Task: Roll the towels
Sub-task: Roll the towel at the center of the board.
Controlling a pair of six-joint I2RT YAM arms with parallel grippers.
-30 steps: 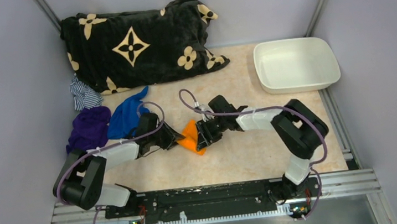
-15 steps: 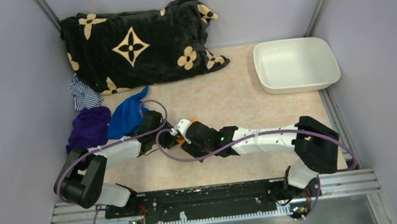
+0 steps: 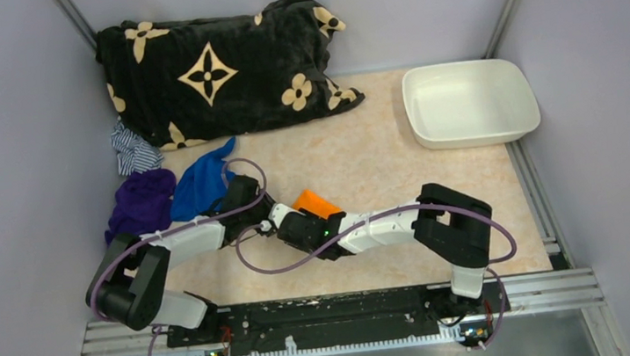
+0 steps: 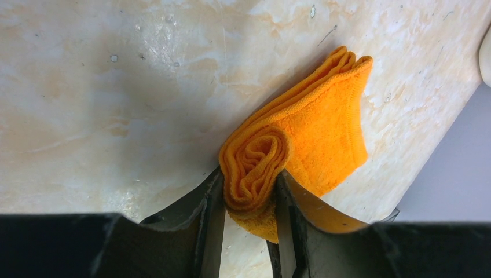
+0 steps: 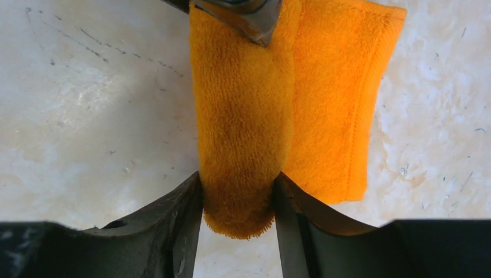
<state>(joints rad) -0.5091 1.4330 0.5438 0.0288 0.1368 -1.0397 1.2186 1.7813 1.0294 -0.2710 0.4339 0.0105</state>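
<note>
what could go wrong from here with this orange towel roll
1. The left arm's fingers and the right arm's fingers pinch opposite ends of the rolled orange towel; its spiral looks loose, so a slip may unwind it.
2. The flat tail is unrolled; uneven turning could skew it.
3. The left arm and right arm crowd together in the top view and may collide.

orange towel: fuzzy terry cloth | table: glossy marbled, scuffed | tub: smooth plastic
</note>
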